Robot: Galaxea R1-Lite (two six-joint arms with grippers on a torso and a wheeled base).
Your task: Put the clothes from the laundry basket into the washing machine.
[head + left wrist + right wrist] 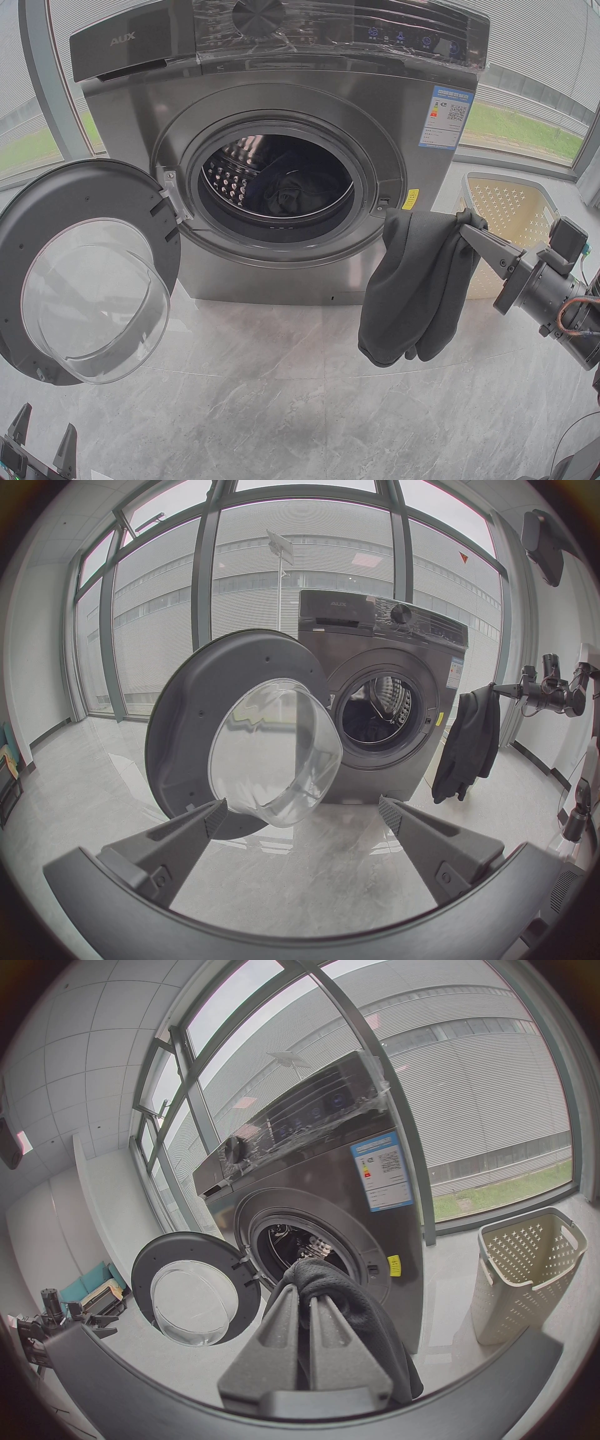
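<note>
A grey front-loading washing machine stands ahead with its round door swung open to the left. Dark clothes lie inside the drum. My right gripper is shut on a dark grey garment, which hangs above the floor to the right of the drum opening. The same garment drapes over the shut fingers in the right wrist view. The cream laundry basket stands right of the machine. My left gripper is low at the front left, open and holding nothing.
Pale marble floor spreads in front of the machine. The open door juts out on the left side. Large windows run behind the machine and basket.
</note>
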